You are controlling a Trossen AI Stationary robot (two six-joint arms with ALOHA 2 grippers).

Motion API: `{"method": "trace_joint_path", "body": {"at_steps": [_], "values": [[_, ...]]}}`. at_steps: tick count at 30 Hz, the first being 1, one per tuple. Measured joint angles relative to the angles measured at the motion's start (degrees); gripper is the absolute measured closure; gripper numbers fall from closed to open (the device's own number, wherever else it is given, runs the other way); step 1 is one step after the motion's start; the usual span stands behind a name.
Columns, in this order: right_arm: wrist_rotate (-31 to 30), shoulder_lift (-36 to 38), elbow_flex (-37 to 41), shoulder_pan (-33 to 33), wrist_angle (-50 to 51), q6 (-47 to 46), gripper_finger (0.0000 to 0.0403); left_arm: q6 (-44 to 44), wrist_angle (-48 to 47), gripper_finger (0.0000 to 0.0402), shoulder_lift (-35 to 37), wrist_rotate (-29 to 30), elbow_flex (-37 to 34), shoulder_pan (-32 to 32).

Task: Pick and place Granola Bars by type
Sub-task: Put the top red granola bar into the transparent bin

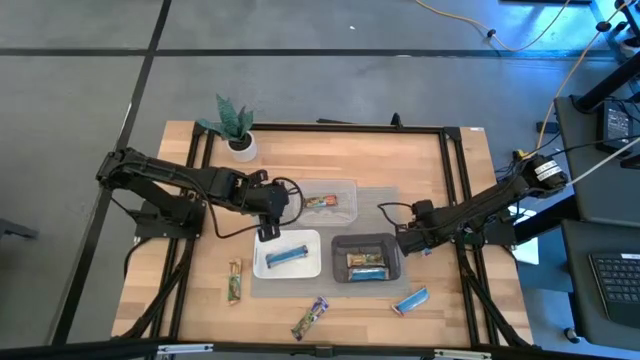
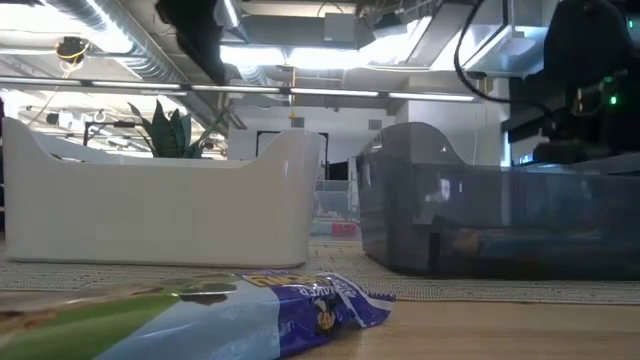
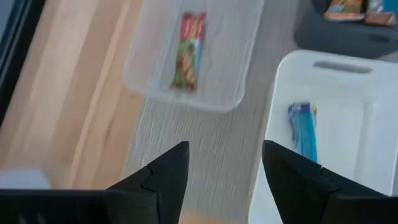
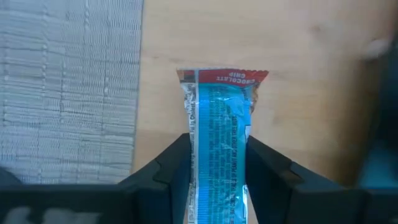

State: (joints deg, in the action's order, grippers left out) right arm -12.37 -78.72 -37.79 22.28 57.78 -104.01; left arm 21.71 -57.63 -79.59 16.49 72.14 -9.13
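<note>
My right gripper (image 4: 214, 165) is shut on a blue-wrapped granola bar (image 4: 217, 118) over bare wood, just right of the black tray (image 1: 366, 258); in the high view it is at the tray's right edge (image 1: 405, 243). My left gripper (image 3: 224, 168) is open and empty above the grey mat, between the clear tray (image 1: 325, 200) and the white tray (image 1: 288, 255). The clear tray holds a red-green bar (image 3: 188, 53). The white tray holds a blue bar (image 3: 303, 130). The black tray holds an orange bar and a blue bar (image 1: 367, 267). My right gripper pinches the blue bar between its two fingers, one on each long edge (image 4: 194, 155). The fingers lie along the bar. Its red-edged end (image 4: 222, 76) sticks out past the fingertips over the wood. I cannot tell whether the bar is clear of the table.
Loose bars lie on the wood near the front edge: a green-brown one (image 1: 234, 280), a green-purple one (image 1: 311, 318) that also fills the low view's foreground (image 2: 250, 310), and a blue one (image 1: 411, 300). A potted plant (image 1: 236, 128) stands at the far left corner.
</note>
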Motion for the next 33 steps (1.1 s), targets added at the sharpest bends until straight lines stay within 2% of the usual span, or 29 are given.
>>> {"method": "trace_joint_path", "body": {"at_steps": [6, 9, 13, 17, 20, 24, 33], "values": [[-7.15, 1.02, -9.65, -0.27, 15.96, 3.97, 0.0266, 6.27, -2.09, 0.0204, 2.75, -0.04, 0.00, -0.11], [-12.76, 2.51, -15.41, -0.80, 18.31, 11.34, 0.0266, 9.22, -2.44, 0.0205, 3.93, -1.31, 0.00, -0.65], [-18.77, 3.52, -22.63, -2.30, 11.38, 31.42, 0.0266, 13.61, -2.46, 0.0207, 4.22, -3.65, 0.00, -2.45], [-19.96, 3.50, -27.63, -5.61, -2.87, 53.99, 0.0266, 19.36, -2.62, 0.0205, 4.22, -4.59, 0.00, -4.86], [-18.34, 3.50, -28.62, -8.85, -16.26, 70.22, 0.0266, 26.19, -3.31, 0.0204, 4.22, -4.26, 0.00, -6.75], [-11.60, 2.81, -28.58, -14.05, -29.73, 86.29, 0.0266, 34.04, -6.00, 0.0207, 4.15, -3.48, 0.00, -10.20], [1.26, -6.87, -28.46, -23.18, -37.09, 98.76, 0.0266, 53.30, -8.29, 0.0207, 3.80, 0.70, 0.00, -18.70]]}}
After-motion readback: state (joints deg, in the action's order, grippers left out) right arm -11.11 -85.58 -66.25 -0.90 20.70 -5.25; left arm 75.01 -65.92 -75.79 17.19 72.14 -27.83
